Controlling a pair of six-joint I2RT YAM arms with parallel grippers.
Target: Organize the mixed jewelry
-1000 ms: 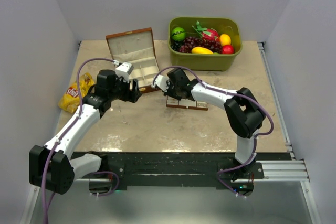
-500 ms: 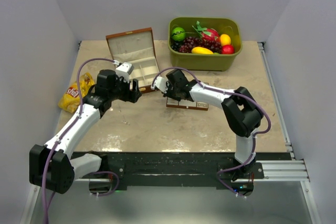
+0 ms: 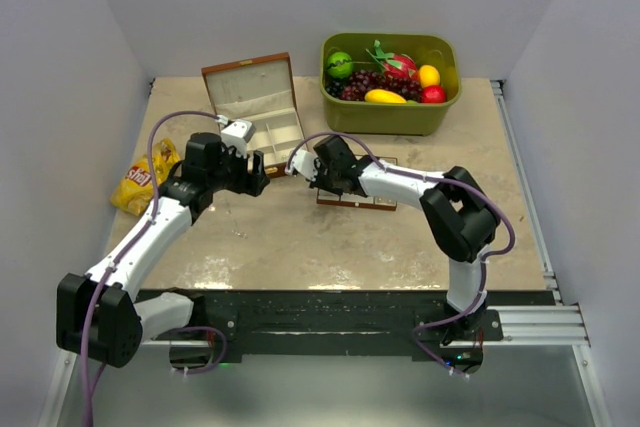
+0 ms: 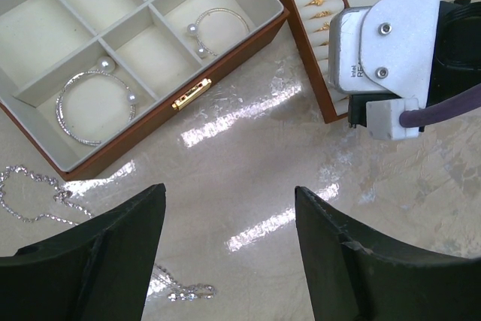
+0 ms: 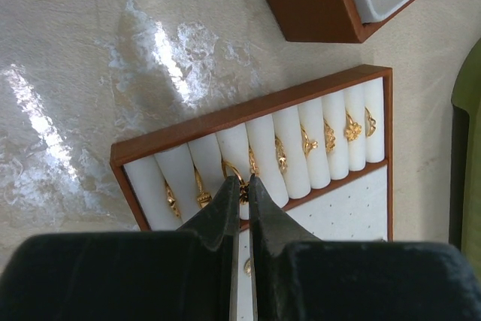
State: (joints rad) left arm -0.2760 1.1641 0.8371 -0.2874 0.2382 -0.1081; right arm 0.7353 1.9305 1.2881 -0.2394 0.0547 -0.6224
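presently right pincer (image 5: 240, 180) nips a gold ring (image 5: 231, 167) on the tray (image 5: 248, 107), left pincer (image 4: 228, 195) gaping wide.

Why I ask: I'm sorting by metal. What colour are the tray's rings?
Gold. The rings sit between cream rolls; right wrist view shows them best.

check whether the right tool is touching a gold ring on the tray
Touching: the right wrist view shows the right tool with its tips pinched on the gold ring.

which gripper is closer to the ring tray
Right. The right gripper is over the ring tray, shut tips at a gold ring; the left gripper hovers over the table beside it.
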